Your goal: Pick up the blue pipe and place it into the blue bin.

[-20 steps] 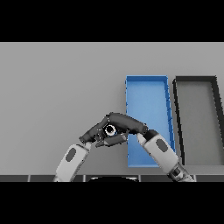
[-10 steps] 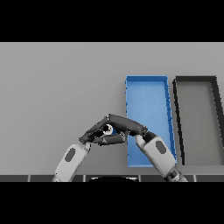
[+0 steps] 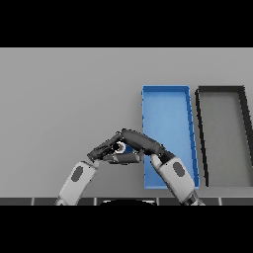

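The blue pipe (image 3: pixel 119 147) shows only as a small pale round end with a bit of its blue body beside it, between my two hands, left of the blue bin (image 3: pixel 167 99); the rest of it is hidden. My right hand (image 3: pixel 141 141) reaches in from the lower right, with fingers lying over the pipe and the thumb curled under it. My left hand (image 3: pixel 101 151) comes from the lower left, and its fairly straight fingers meet the pipe's end. Both hands sit just off the bin's near-left corner, above the table.
A black bin (image 3: pixel 220 90) stands to the right of the blue one, side by side with it. Grey table (image 3: pixel 64 99) stretches to the left and back of the hands.
Both hands, still joined at the pipe, have drifted slightly left and toward me. The bins have not moved.
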